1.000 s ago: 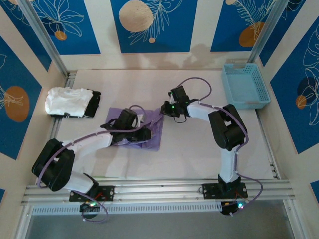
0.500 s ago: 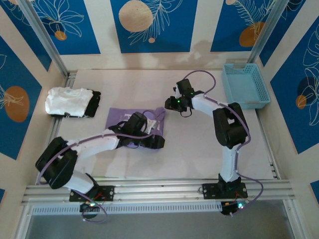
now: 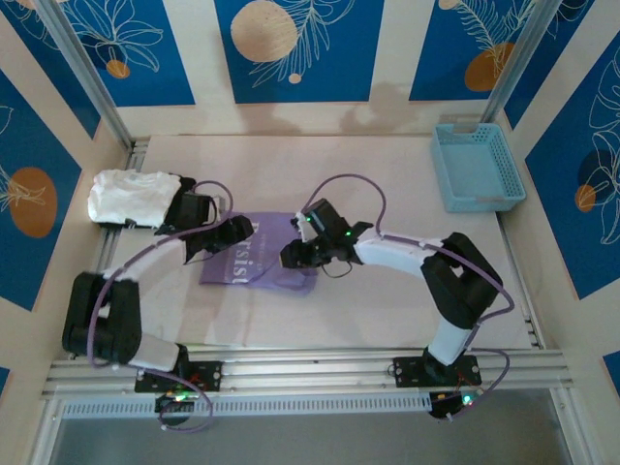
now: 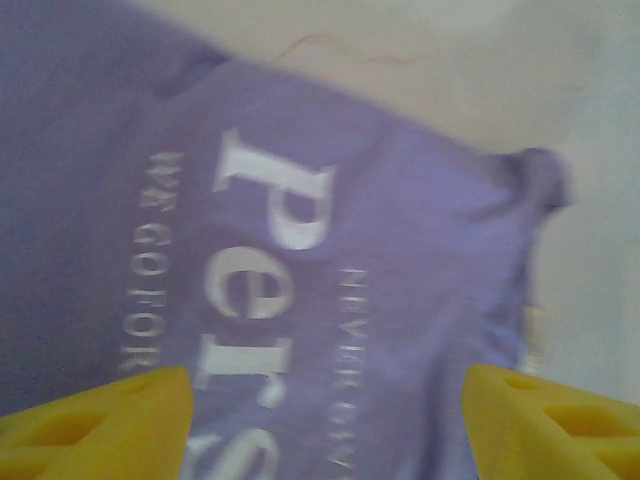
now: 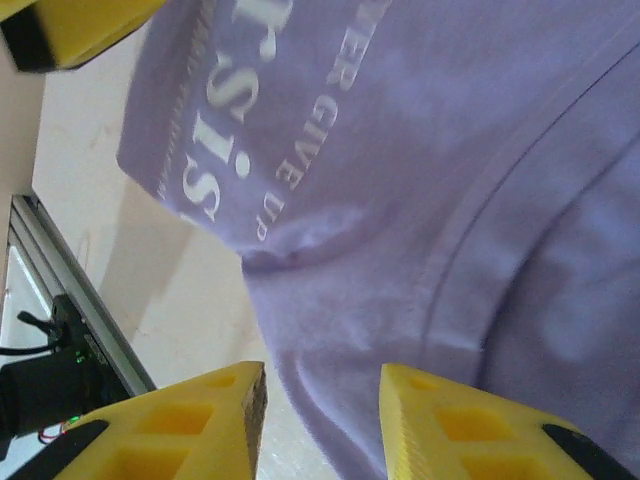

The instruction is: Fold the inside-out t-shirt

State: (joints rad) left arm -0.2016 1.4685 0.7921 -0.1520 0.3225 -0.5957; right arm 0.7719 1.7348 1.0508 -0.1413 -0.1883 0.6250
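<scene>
The lavender t-shirt (image 3: pixel 260 260) lies folded flat in the middle of the table, with white lettering facing up. My left gripper (image 3: pixel 215 240) hovers over its left part. In the left wrist view its yellow fingers (image 4: pixel 100 420) stand wide open above the printed cloth (image 4: pixel 300 200), holding nothing. My right gripper (image 3: pixel 294 257) hovers at the shirt's right side. In the right wrist view it is open (image 5: pixel 322 425), and a rounded edge of the shirt (image 5: pixel 450 150) lies between its fingers (image 5: pixel 470 430). A yellow finger of the left gripper (image 5: pixel 70 25) shows at the top left there.
A folded white garment (image 3: pixel 131 199) and a black garment (image 3: pixel 184 203) lie at the far left edge. A blue basket (image 3: pixel 477 165) stands at the back right. An aluminium rail (image 3: pixel 310 368) runs along the near edge.
The left arm swung from the shirt's right side over to its left. The right gripper rose and came to the shirt's right edge. The shirt now lies flatter with its lettering up.
</scene>
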